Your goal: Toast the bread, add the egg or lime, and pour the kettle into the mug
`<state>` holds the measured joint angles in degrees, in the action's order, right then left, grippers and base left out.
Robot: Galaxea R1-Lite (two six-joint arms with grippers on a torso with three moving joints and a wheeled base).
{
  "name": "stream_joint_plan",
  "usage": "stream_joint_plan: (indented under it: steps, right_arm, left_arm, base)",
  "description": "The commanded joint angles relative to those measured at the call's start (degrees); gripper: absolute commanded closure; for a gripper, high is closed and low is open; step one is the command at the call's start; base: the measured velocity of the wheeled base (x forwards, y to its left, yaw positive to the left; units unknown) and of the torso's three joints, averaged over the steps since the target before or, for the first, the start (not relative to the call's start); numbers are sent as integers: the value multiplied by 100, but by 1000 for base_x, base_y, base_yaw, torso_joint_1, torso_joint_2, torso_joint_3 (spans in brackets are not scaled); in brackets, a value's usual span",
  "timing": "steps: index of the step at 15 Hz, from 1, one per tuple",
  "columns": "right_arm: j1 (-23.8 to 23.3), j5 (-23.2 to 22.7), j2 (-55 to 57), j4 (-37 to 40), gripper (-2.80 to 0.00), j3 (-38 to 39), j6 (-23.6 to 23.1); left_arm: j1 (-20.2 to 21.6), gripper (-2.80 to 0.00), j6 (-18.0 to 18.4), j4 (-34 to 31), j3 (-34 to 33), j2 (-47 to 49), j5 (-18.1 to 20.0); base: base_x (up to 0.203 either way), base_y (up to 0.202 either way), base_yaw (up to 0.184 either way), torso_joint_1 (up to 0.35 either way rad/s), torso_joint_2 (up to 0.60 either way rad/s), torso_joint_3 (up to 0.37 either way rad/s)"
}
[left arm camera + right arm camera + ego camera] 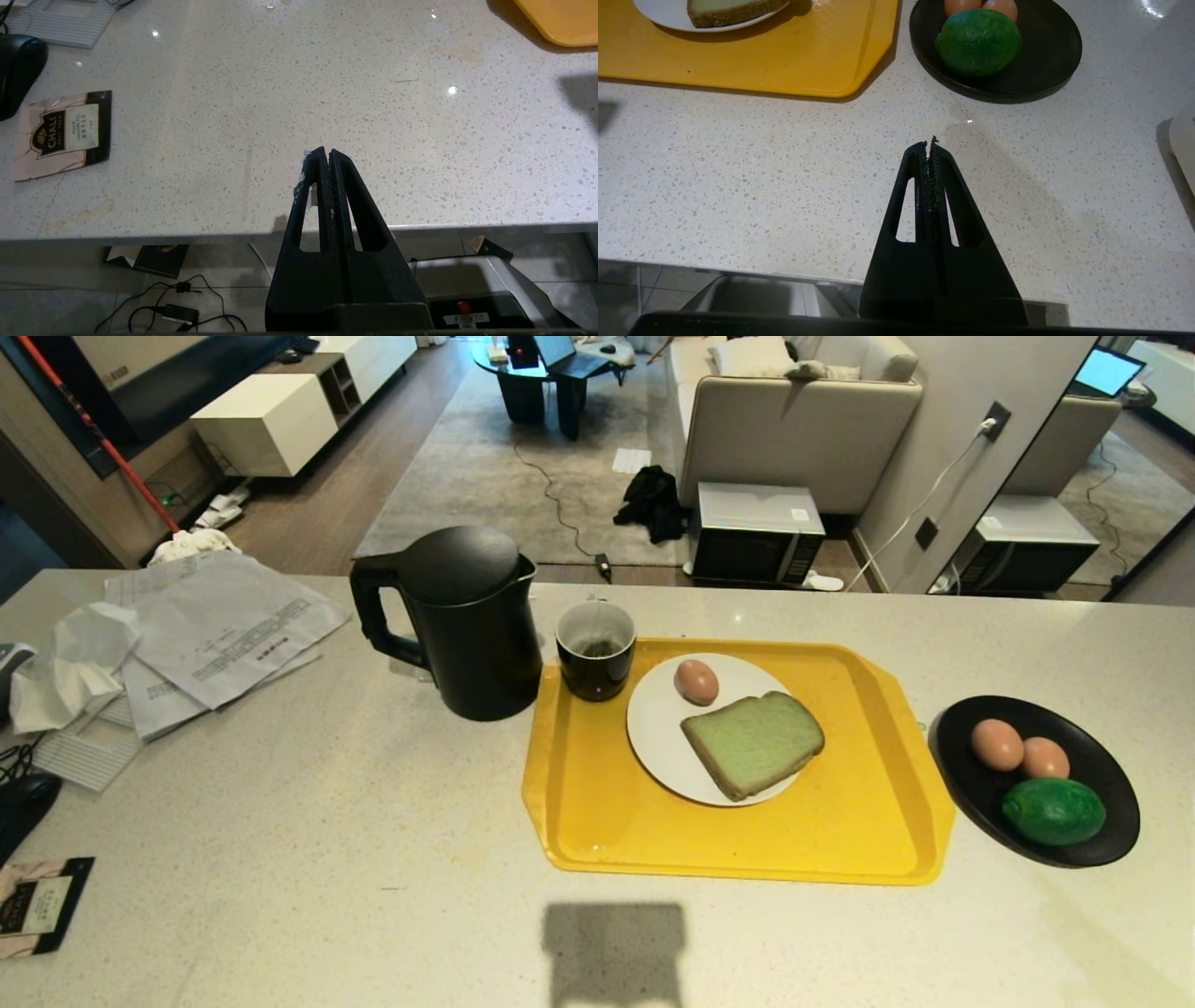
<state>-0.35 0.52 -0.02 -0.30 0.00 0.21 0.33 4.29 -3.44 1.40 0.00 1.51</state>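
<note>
On the yellow tray (840, 840) sits a white plate (653, 728) carrying the bread (752, 744), with one egg (695, 681) just behind the slice. The mug (596, 662) stands on the tray's far left corner, and the kettle (467, 621) is just left of the tray, handle pointing away from it. Right of the tray, a black dish (1111, 821) holds two more eggs and the lime (1053, 810). Both arms hang low at the counter's near edge: left gripper (327, 153) clenched on nothing, well left of the tray; right gripper (930, 143) clenched and empty too, near the tray's front right corner.
</note>
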Motion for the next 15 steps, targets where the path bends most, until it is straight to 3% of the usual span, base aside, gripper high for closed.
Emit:
stream_joint_plan:
  steps: [1,7,15]
  right_arm:
    - [0,0,2,-5,0,0,-3]
    - [0,0,2,-5,0,1,-3]
    - [0,0,2,-5,0,0,-3]
  left_arm:
    - [2,0,8,1,0,-6,7]
    - [2,0,458,1,-8,-8,16]
    - [2,0,437,1,-8,-2,25]
  base:
    - [0,0,0,-152,294,134]
    - [0,0,0,-161,314,162]
    - [0,0,0,-180,337,248]
